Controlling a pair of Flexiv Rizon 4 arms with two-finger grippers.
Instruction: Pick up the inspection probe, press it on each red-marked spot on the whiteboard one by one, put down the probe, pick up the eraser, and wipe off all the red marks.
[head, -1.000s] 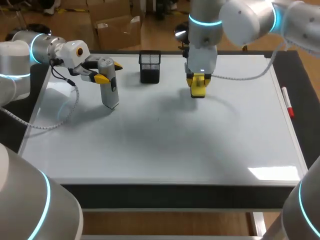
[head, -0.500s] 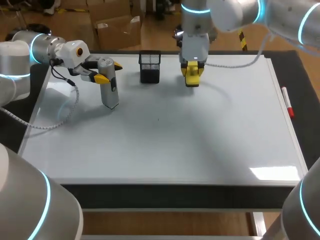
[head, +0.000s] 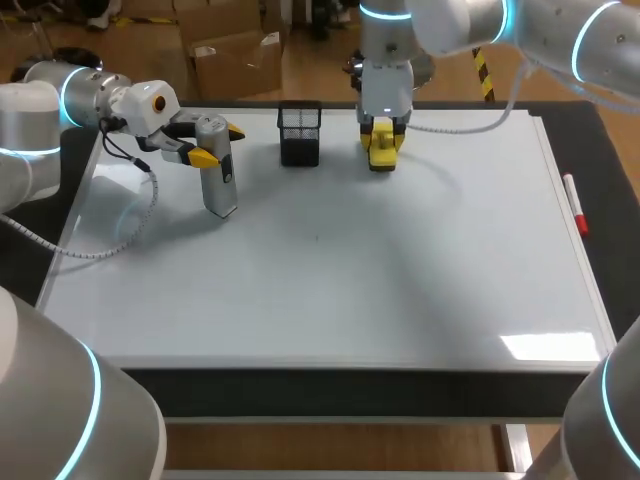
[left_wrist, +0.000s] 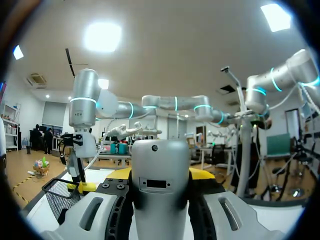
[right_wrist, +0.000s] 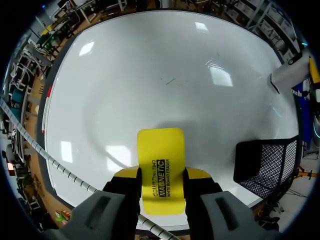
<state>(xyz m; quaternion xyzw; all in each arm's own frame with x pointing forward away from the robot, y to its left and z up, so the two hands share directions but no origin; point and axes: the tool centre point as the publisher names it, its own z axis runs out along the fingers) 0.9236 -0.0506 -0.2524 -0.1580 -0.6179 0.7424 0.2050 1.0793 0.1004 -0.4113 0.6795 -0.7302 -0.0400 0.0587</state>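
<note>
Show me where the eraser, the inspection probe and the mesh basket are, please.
yellow eraser (right_wrist: 160, 167): right wrist view, middle of its printed face.
inspection probe (head: 220, 183): head view, middle of its grey body.
black mesh basket (head: 300, 150): head view, its front wall.

Black printed lettering running lengthwise down the face of the yellow eraser (right_wrist: 160, 165), no other legible text

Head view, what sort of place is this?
Probably a robotics lab bench: a whiteboard lies flat as the worktop, the left gripper holds an inspection probe, the right gripper an eraser.
</note>
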